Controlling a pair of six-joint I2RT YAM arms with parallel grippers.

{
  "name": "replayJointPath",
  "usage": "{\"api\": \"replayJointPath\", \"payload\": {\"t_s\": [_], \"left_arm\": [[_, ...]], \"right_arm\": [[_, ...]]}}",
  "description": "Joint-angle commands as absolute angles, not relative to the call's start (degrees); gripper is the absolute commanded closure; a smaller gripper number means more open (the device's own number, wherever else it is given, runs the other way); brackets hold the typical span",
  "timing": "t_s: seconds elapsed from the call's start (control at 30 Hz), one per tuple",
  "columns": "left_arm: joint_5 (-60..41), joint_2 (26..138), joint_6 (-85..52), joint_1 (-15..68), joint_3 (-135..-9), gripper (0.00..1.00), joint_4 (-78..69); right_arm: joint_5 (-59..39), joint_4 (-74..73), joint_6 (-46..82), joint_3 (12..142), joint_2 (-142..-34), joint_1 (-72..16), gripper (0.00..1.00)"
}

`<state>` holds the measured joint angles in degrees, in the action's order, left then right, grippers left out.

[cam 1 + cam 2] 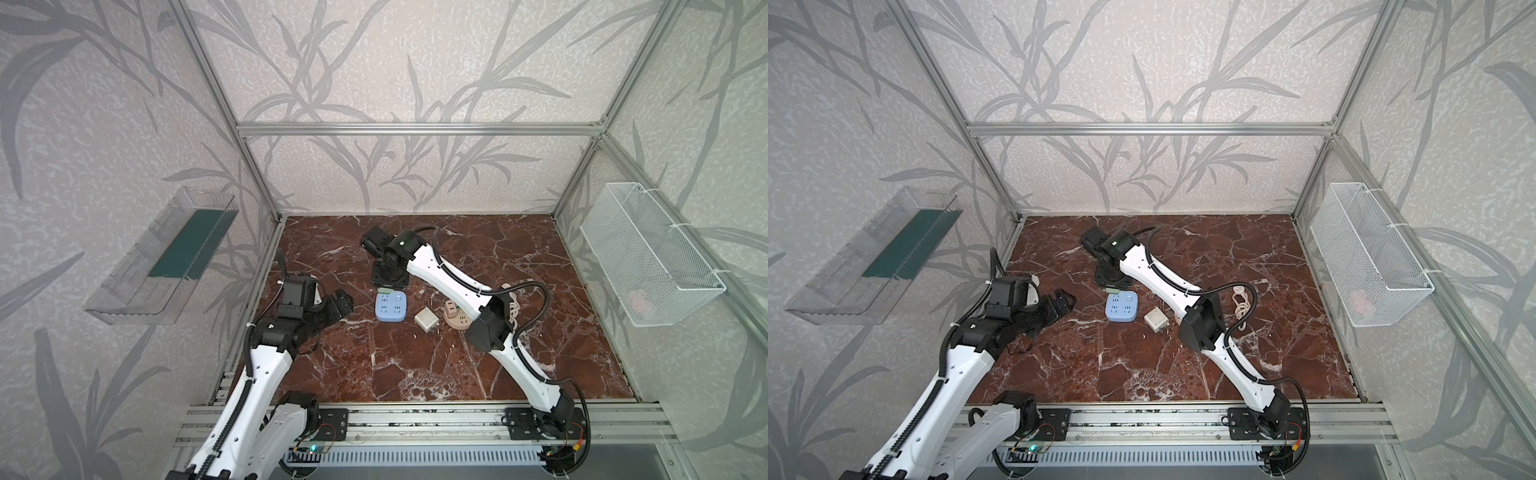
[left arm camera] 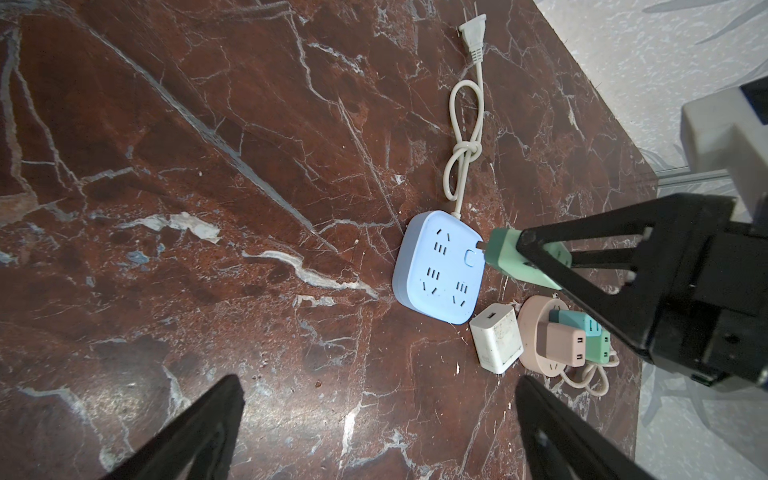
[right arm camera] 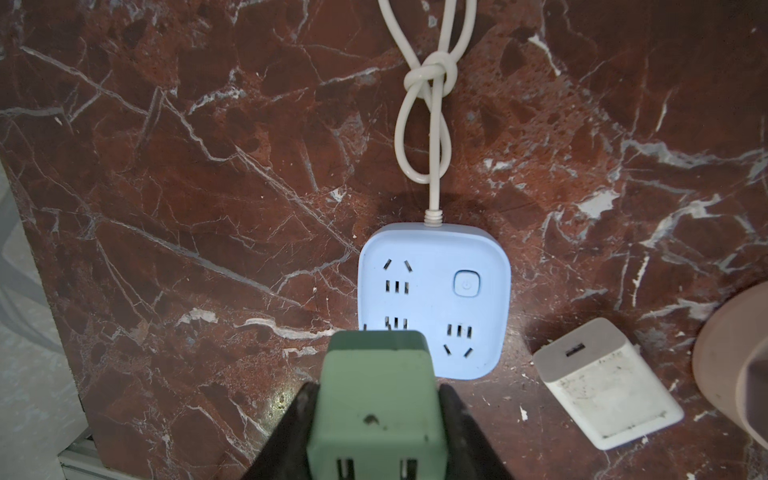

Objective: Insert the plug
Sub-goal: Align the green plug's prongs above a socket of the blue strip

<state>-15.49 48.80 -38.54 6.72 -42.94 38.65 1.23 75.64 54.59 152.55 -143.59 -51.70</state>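
Right gripper [image 3: 376,390]: jaws clamped on either side of the green plug [image 2: 505,253], prongs pointing down.

The plug hangs over the blue socket block [image 1: 390,306], which lies flat mid-table on the red marble table [image 1: 415,374]. The prongs are not seated in any outlet. They do not touch the block's face.

The block's white cord [image 3: 430,124], tied in a knot, runs off its far side.

Left gripper [image 2: 378,386]: jaws spread wide and holding nothing, to the left of the block and apart from it.

A white charger [image 1: 426,319] lies just right of the block. Right of that is a pink round socket [image 2: 536,328] with adapters plugged in.
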Motion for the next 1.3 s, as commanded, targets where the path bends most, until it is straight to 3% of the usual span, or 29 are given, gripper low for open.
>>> {"api": "replayJointPath", "payload": {"t_s": [0.0,1.27], "left_arm": [[-16.1,48.1,-38.4,6.4,-42.1,0.01,38.4],[-16.9,48.9,-39.2,6.2,-40.0,0.01,35.9]], "right_arm": [[0.6,76.0,54.1,152.9,-145.1,-51.9,1.00],[3.0,76.8,52.7,151.7,-148.9,-50.7,1.00]]}}
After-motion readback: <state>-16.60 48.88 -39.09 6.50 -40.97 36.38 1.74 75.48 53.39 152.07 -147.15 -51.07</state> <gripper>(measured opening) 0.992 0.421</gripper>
